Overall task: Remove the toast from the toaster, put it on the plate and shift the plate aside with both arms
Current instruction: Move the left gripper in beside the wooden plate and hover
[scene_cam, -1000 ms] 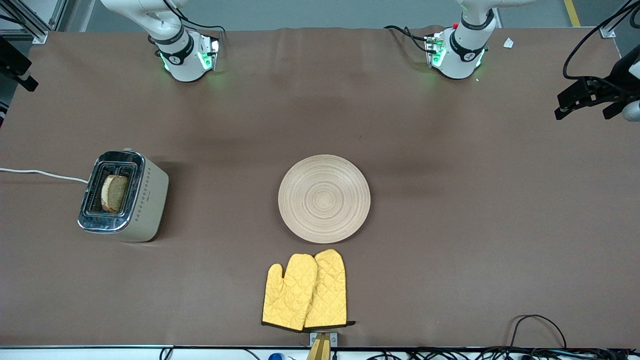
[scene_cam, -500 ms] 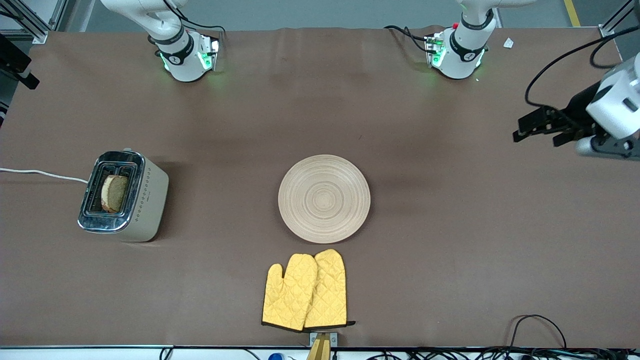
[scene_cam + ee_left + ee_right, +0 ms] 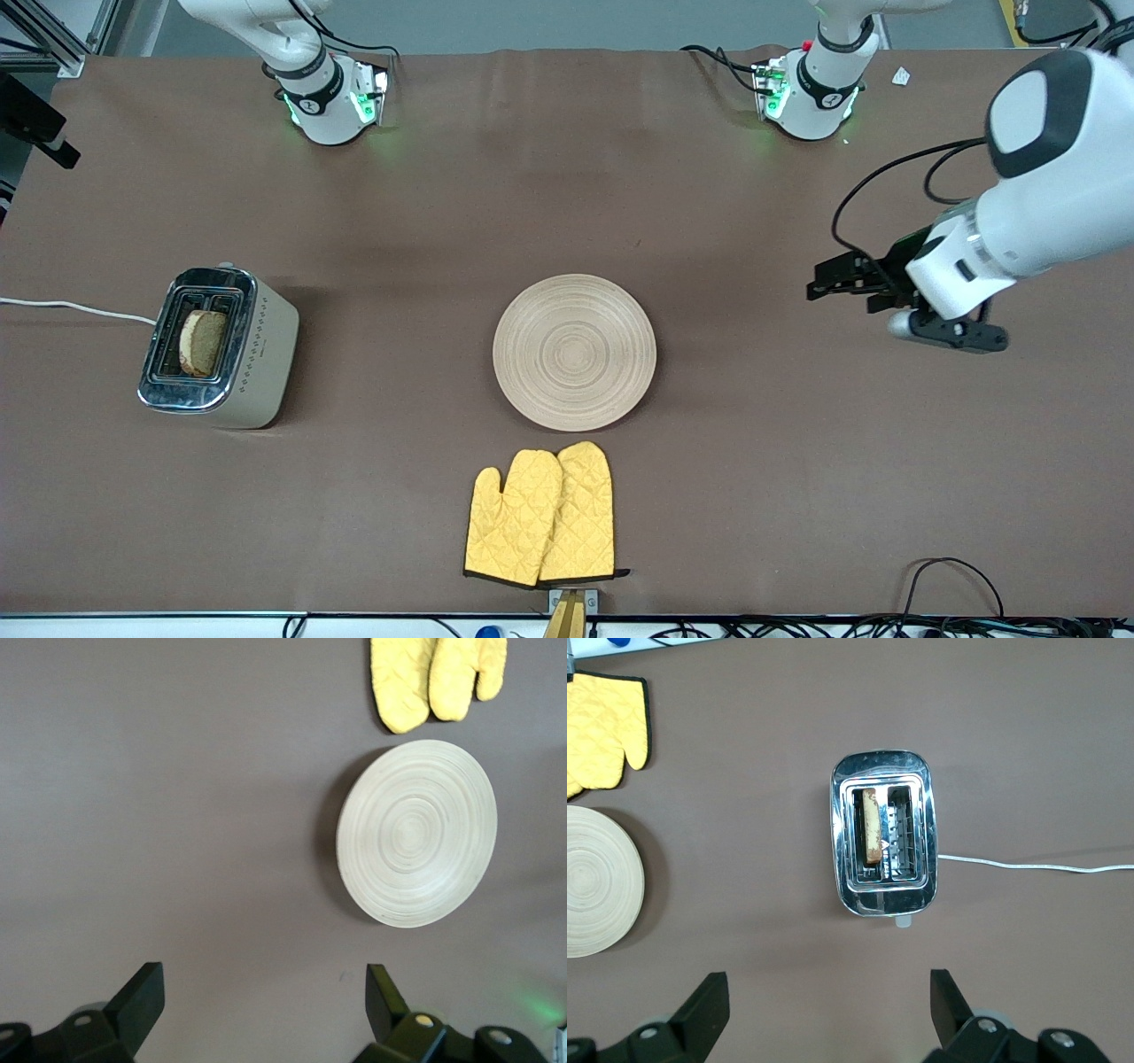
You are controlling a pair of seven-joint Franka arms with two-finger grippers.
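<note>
The toast [image 3: 202,341] stands upright in one slot of the toaster [image 3: 261,354] at the right arm's end of the table. It also shows in the right wrist view [image 3: 870,826]. The round light-wood plate [image 3: 574,352] lies bare at the table's middle and shows in the left wrist view [image 3: 416,833]. My left gripper [image 3: 828,288] is open and empty, over bare cloth between the plate and the left arm's end of the table. In its wrist view [image 3: 264,992] the jaws stand wide apart. My right gripper [image 3: 828,1001] is open and empty, high over the cloth beside the toaster.
Two yellow quilted oven mitts [image 3: 542,516] lie nearer the front camera than the plate. The toaster's white cord [image 3: 71,307] runs off the table's end. Both arm bases [image 3: 330,97] stand along the table's back edge. Cables [image 3: 952,585] hang at the front corner.
My left arm has swung in from the table's end toward the plate, its gripper now much closer to it. The right arm's hand has shifted only slightly. Toast and plate have not moved.
</note>
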